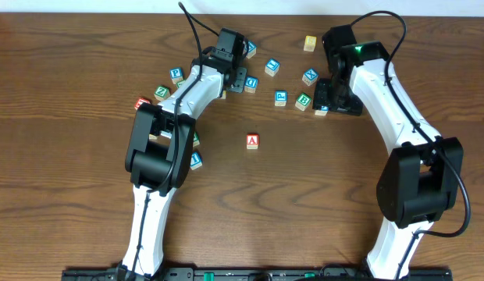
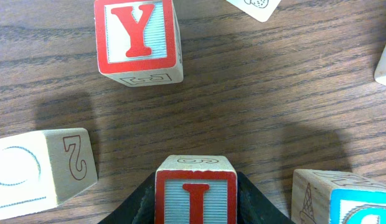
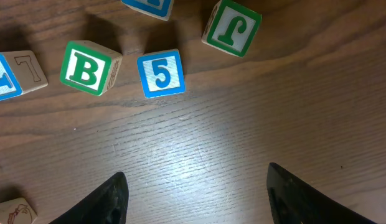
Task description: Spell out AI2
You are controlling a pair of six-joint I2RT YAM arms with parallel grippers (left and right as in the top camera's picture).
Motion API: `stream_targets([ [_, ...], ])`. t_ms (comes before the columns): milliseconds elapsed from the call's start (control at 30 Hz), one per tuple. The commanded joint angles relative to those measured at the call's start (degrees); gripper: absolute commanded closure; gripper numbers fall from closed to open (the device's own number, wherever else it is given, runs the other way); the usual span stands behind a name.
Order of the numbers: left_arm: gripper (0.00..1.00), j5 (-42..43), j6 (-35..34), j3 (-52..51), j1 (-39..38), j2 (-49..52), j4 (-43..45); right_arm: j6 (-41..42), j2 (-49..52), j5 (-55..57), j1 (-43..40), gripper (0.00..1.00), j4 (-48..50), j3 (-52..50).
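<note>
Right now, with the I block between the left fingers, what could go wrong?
1. Crowding: the left gripper holds the I block with the 2 block and a blue-faced block close on either side. Lifting out sloppily could knock them.
2. The 2 shows on that block's side face, not its top, so it would need turning before it reads from above.
3. The A block stands alone. Setting the I down too close could nudge it.

Red A block [image 1: 252, 141] alone mid-table; red I block [image 2: 196, 198] upright between fingers [image 2: 138, 206]
</note>
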Motion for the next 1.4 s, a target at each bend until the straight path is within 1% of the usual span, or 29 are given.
stream_targets([
  [0,0.68,-0.70,0.11,0.33,0.20,-2.05,-0.17,-0.61,-1.62,0.90,-0.09,0.34,0.00,-0.26],
  [400,0.69,-0.72,0.11,0.33,0.20,-5.90,-0.42,-0.61,-1.62,0.90,-0.09,0.34,0.04,-0.26],
  [600,0.68,-0.70,-0.24,0.33,0.17,-10.60,-3.76,-0.61,-1.62,0.90,-0.09,0.33,0.57,-0.26],
  [767,0.69,-0.02,-6.88,0.33,-0.11,-16.17,-12.50,-0.59,-1.62,0.90,-0.09,0.32,0.94,-0.26],
  [800,0.69,0.39,-10.21,0.33,-0.46,-17.57,-16.04,-0.59,-1.62,0.90,-0.09,0.32,1.27,-0.26],
  [833,0.69,0.79,-10.99,0.33,-0.61,-17.90,-17.07,-0.61,-1.62,0.92,-0.09,0.31,1.29,-0.26],
  [1067,0.69,9.60,-17.51,0.24,-3.91,-18.95,-28.55,-0.59,-1.62,0.92,-1.49,0.27,3.37,-0.26],
  [1200,0.69,9.86,-17.97,0.17,-7.30,-18.95,-30.84,-0.59,-1.62,0.92,-4.00,0.24,4.46,-0.26],
  [1367,0.69,9.84,-18.84,-1.42,-10.88,-18.95,-30.86,-0.59,-1.62,0.90,-8.81,0.23,5.14,-0.26],
])
